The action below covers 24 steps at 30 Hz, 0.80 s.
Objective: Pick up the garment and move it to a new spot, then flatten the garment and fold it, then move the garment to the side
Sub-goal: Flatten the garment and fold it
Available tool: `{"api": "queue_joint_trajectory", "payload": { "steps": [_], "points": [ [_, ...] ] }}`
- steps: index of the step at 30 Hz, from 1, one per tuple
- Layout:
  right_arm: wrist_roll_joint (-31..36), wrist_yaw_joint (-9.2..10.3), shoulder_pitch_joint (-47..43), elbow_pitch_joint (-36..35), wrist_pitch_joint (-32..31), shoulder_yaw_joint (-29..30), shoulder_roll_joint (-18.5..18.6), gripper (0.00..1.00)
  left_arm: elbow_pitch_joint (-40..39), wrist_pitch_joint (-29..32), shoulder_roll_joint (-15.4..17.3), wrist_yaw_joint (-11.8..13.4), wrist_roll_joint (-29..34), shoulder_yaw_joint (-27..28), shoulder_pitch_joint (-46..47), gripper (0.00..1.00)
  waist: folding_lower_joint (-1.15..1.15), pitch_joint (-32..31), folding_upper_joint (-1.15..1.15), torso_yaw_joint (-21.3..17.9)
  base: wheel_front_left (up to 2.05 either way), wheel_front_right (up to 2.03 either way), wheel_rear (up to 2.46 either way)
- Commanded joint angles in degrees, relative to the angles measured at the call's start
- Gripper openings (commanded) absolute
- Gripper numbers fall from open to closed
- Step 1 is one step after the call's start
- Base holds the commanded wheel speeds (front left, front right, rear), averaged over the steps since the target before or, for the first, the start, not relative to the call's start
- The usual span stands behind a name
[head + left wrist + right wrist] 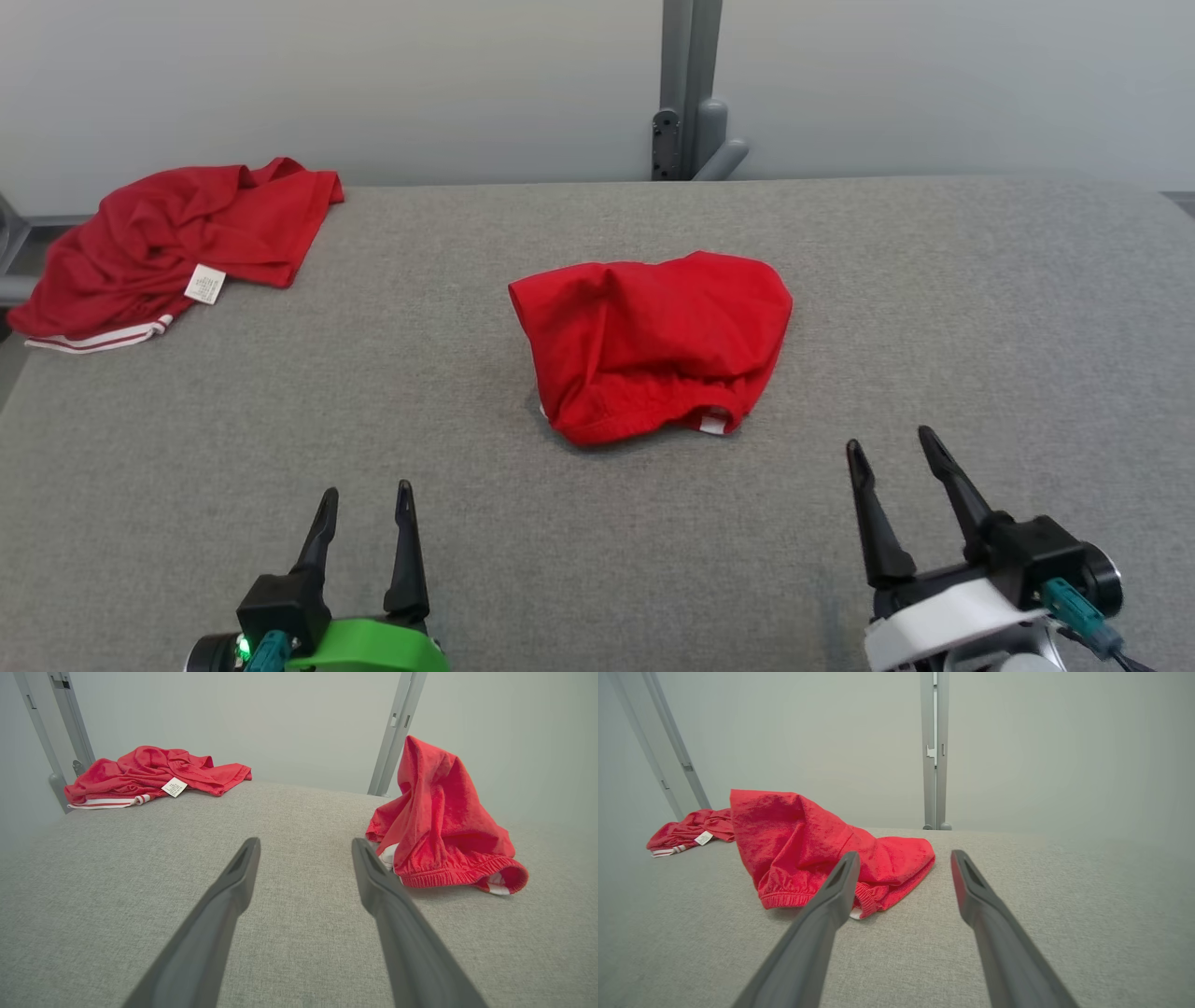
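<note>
1. The red garment (653, 341) lies crumpled in a loose heap near the middle of the grey, fabric-covered bench (934, 280). Its gathered elastic edge faces the robot, and a scrap of white shows at the near side.
2. In the left wrist view, part of that garment stands up in a peak above the rest of the heap.
3. The left tool (366, 499) is at the near left of the bench. Its two dark fingers are spread apart with nothing between them. The garment is ahead and to its right, well apart from it.
4. The right tool (889, 446) is at the near right, also spread wide and empty, with its fingers leaning slightly to the left. The garment is ahead and to its left, near but not touching.
5. A second red garment (177, 243) is bunched at the far left corner of the bench. A white label (205, 284) lies on it, and it has a white-striped hem.
6. A grey post (689, 89) rises behind the far edge of the bench, against a pale wall.
</note>
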State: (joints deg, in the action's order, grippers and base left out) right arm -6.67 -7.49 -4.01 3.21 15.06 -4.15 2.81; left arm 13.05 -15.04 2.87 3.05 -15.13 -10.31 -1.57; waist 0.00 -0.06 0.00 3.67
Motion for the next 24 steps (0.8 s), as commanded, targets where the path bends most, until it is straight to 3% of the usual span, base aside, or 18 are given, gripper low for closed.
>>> {"api": "queue_joint_trajectory", "payload": {
  "steps": [1, 9, 14, 24],
  "points": [
    [0.6, 0.0, 1.4, 0.6, 0.2, -0.8, 0.2, 1.0, -0.4, -0.2, 0.0, -0.2, 0.1, -0.2, 1.2, 1.0, 0.0, 1.5, 0.0, 2.1, 0.0, 0.0, 0.0],
    [4.8, 0.0, 12.1, 10.9, 0.2, -7.1, 0.2, 1.0, -2.4, -0.2, 0.1, 0.4, -1.6, -3.5, 4.4, 1.0, 0.0, 7.4, 0.0, 11.7, 0.0, 0.0, 0.0],
    [10.0, 0.01, 19.8, 23.6, 0.2, -8.1, 0.3, 1.0, -3.6, -0.2, 0.0, 1.6, -3.9, -6.4, 5.9, 1.0, 0.0, 11.0, 0.0, 19.4, 0.0, 0.0, 0.0],
    [13.5, 0.01, 28.8, 39.5, 0.2, -8.9, 1.7, 1.0, -4.5, -0.2, 0.0, 3.2, -6.4, -9.5, 6.4, 1.0, 0.0, 13.3, 0.0, 25.3, 0.0, 0.0, 0.0]
  ]
}}
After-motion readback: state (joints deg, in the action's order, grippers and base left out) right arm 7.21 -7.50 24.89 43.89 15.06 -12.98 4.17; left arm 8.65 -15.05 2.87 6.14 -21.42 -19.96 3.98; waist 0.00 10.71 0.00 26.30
